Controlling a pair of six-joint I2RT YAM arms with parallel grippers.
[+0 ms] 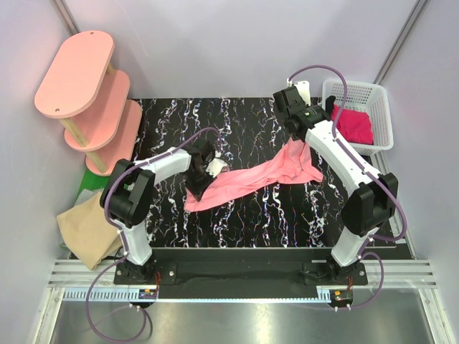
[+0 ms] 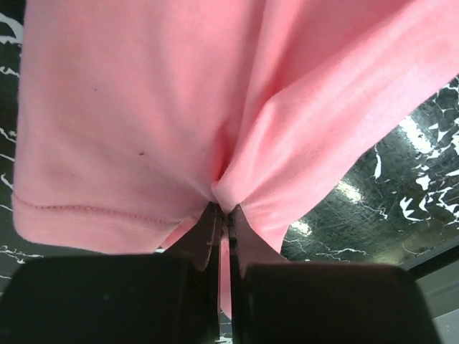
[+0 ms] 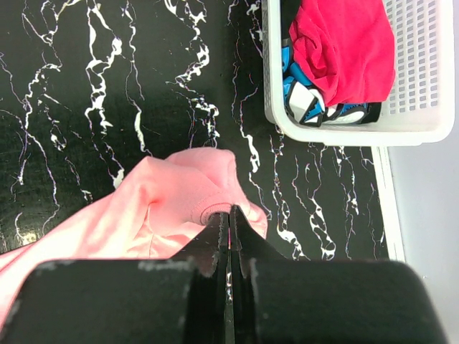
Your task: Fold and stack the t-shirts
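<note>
A salmon-pink t-shirt (image 1: 251, 179) hangs stretched across the black marbled table between both arms. My left gripper (image 1: 203, 175) is shut on a bunched fold near its hem, and the pink cloth (image 2: 143, 107) fills the left wrist view above the pinching jaws of that gripper (image 2: 224, 209). My right gripper (image 1: 294, 143) is shut on the shirt's other end, where the fabric (image 3: 165, 208) puckers at the closed tips of the gripper (image 3: 229, 211). A magenta-red t-shirt (image 1: 353, 123) (image 3: 344, 46) lies crumpled in the basket. A tan-beige t-shirt (image 1: 86, 226) lies off the table's left edge.
The white lattice basket (image 1: 380, 97) (image 3: 430, 129) stands at the table's back right corner, with a blue and white item (image 3: 308, 100) under the red shirt. Pink oval shelf boards (image 1: 79, 72) stand at the back left. Grey walls close in on both sides.
</note>
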